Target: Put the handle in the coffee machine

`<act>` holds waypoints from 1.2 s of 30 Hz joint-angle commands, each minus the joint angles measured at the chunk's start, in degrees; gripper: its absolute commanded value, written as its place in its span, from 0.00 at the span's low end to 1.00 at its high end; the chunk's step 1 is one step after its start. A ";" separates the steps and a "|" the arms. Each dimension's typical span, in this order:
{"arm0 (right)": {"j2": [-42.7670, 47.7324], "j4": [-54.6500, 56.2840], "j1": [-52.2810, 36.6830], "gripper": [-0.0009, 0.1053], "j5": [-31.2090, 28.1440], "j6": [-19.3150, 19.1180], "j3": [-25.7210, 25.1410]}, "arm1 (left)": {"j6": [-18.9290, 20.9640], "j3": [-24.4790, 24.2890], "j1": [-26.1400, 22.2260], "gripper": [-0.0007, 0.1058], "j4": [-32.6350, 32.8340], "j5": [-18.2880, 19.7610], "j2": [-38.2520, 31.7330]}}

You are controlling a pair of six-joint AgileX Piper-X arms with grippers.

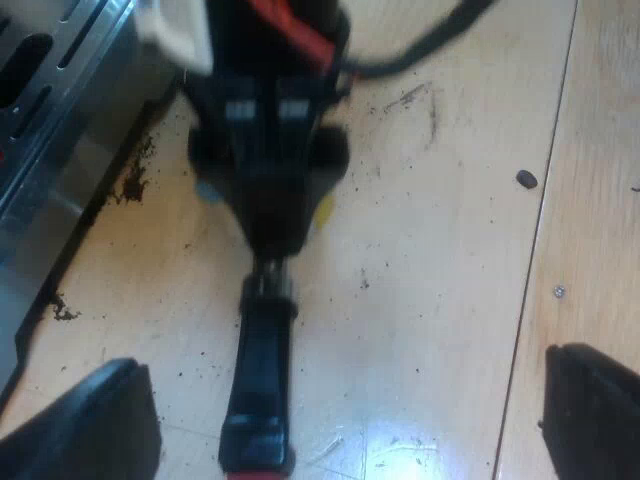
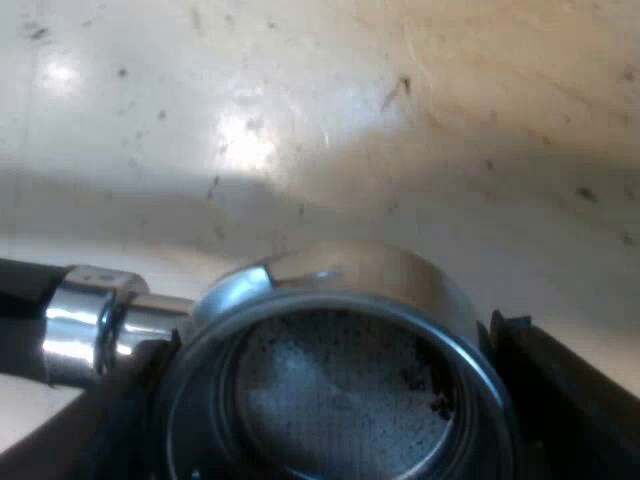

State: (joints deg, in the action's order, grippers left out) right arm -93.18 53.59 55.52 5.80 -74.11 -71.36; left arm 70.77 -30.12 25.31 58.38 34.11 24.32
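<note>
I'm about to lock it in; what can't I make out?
- Machine, left wrist view: mostly cut off by the edge.
- Holder's cup, left wrist view: hidden under the right gripper.
- Handle, left wrist view: red end cut off by the edge.
- Handle, right wrist view: far end cut off by the edge.

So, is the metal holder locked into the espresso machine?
No, the right gripper holds the metal holder over the wooden table, beside the espresso machine.

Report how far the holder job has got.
Done: the right gripper is shut on the metal holder at its basket. In hand: it is over the wooden table beside the espresso machine, with the left gripper open near the red-ended handle. Left: locking it into the machine's front.
</note>
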 commanded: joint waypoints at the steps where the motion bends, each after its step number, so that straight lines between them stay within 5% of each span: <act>1: 3.56 3.43 0.03 0.01 0.44 0.92 -0.67 | 0.51 -0.10 0.01 0.75 -0.50 0.14 0.03; 6: 6.93 7.81 0.03 0.01 0.44 1.61 -0.67 | 0.16 -0.10 0.01 0.75 -0.50 -0.44 0.21; 21: 13.46 10.29 -2.14 0.01 0.94 4.89 -1.82 | -9.01 -0.10 0.01 0.75 -1.29 0.93 12.06; 29: 13.44 13.33 -2.77 0.01 3.82 4.47 -4.60 | -9.92 -0.10 0.01 0.75 -11.20 0.93 18.18; 36: 13.44 13.33 -2.77 0.01 4.30 4.47 -4.56 | -12.62 -0.10 0.01 0.75 -12.01 2.28 21.17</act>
State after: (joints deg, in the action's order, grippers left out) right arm -80.95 66.68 52.95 8.55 -69.36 -74.95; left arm 58.77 -30.12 25.31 46.95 35.41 45.47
